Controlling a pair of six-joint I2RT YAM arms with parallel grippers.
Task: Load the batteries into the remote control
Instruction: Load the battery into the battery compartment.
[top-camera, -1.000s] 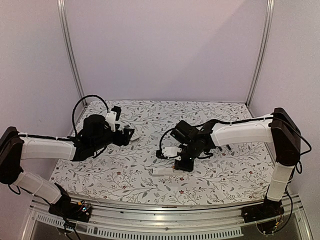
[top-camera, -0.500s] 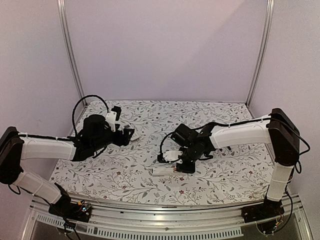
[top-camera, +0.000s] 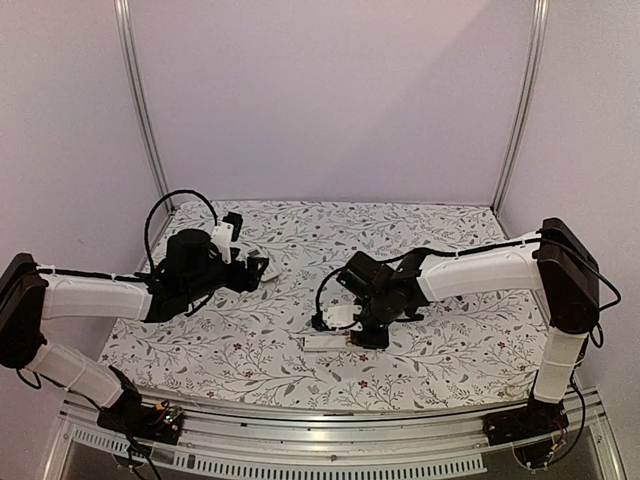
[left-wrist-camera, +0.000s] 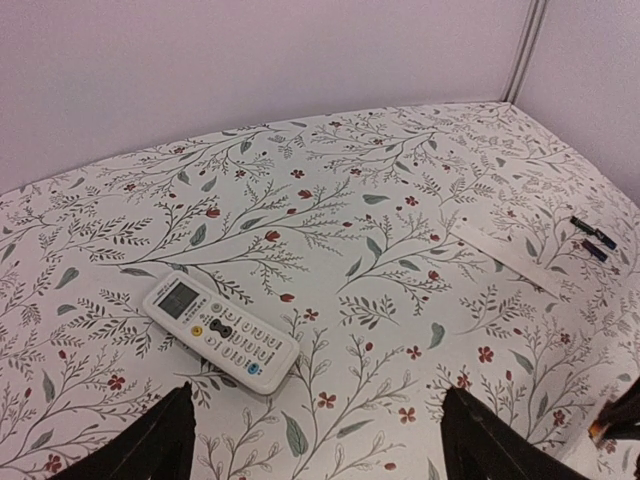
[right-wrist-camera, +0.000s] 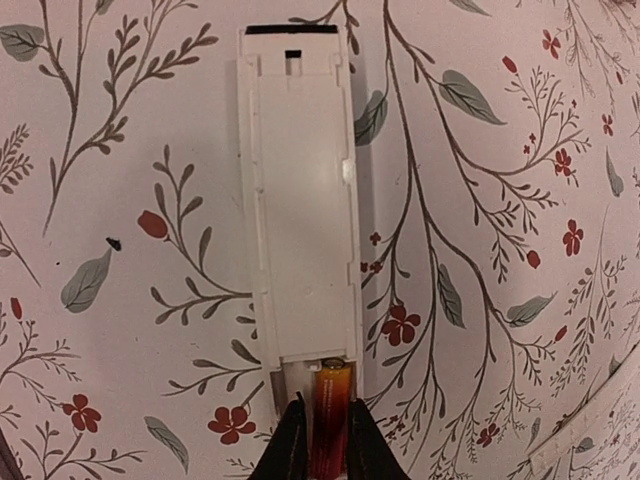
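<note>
Right jaws slightly open around battery (right-wrist-camera: 332, 400) at white casing's (right-wrist-camera: 300, 220) end edge; left jaws wide.

tablecloth (left-wrist-camera: 380, 160): matt printed cloth | remote control (left-wrist-camera: 220, 335): smooth white plastic, faint sheen | battery (right-wrist-camera: 332, 395): glossy orange wrap | rail (top-camera: 330, 425), desk's near edge: brushed metal

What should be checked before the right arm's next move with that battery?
1. Battery flanked by the right gripper fingers: ok.
2. Battery at the near end of the white remote, which lies back up: ok.
3. Battery seated flat in its bay: cannot tell.
4. Left gripper open, holding nothing: ok.
5. Keypad remote untouched, face up: ok.
6. Spare batteries visible on the table: ok.
</note>
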